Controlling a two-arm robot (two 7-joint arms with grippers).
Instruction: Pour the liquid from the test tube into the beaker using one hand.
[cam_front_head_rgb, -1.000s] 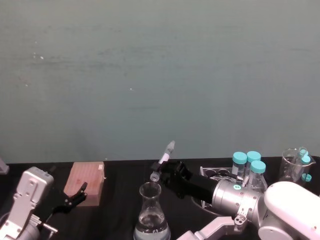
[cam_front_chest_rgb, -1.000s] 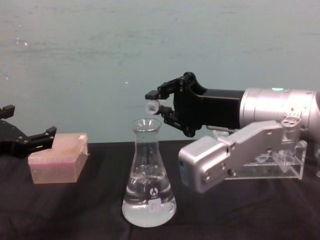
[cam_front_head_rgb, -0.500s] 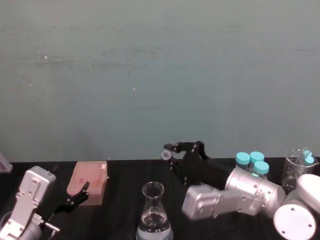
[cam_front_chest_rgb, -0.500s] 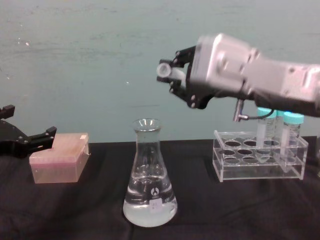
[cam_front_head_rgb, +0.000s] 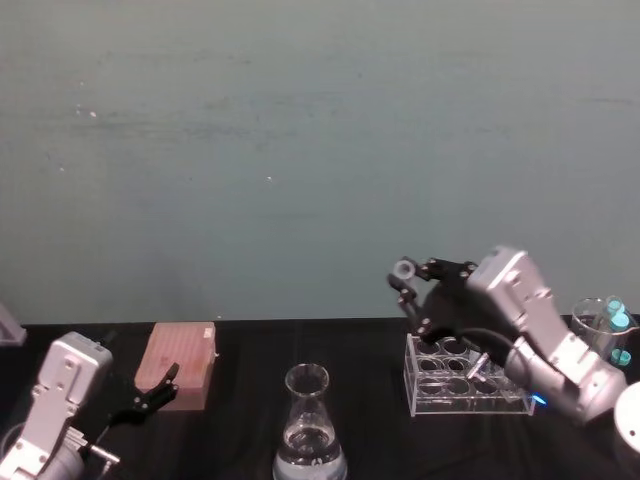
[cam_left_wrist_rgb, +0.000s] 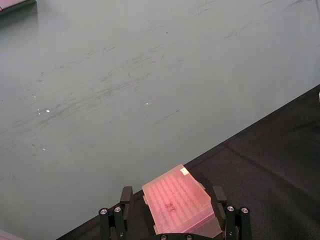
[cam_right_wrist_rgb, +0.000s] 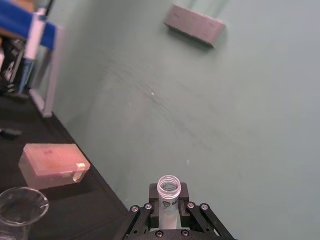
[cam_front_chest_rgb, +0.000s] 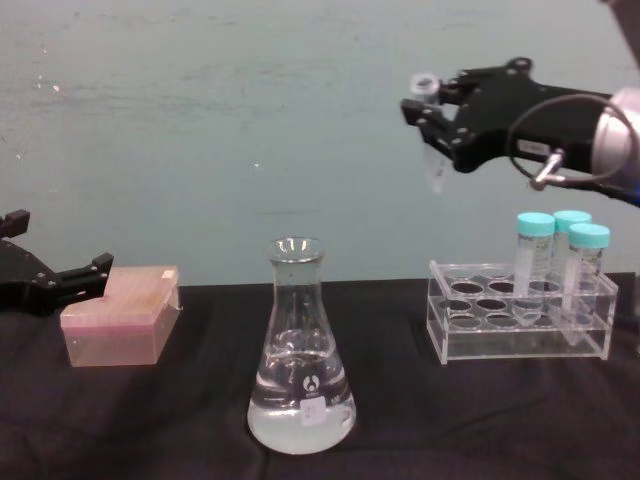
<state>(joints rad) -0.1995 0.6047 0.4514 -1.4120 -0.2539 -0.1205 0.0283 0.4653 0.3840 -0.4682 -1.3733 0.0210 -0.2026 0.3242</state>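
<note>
Our right gripper (cam_front_chest_rgb: 432, 112), still clamped on the test tube (cam_front_chest_rgb: 431, 135), has swung it upright from the beaker (cam_front_chest_rgb: 300, 352) toward the rack (cam_front_chest_rgb: 520, 325); we judge pouring finished.

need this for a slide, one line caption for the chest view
Right gripper holds the test tube upright above the tube rack, right of the beaker containing liquid.

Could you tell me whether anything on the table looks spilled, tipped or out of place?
Nothing stands out. The beaker stands upright with liquid inside and no puddle around it. The right gripper holds the test tube upright above the rack, and the left gripper idles by the pink box.
</note>
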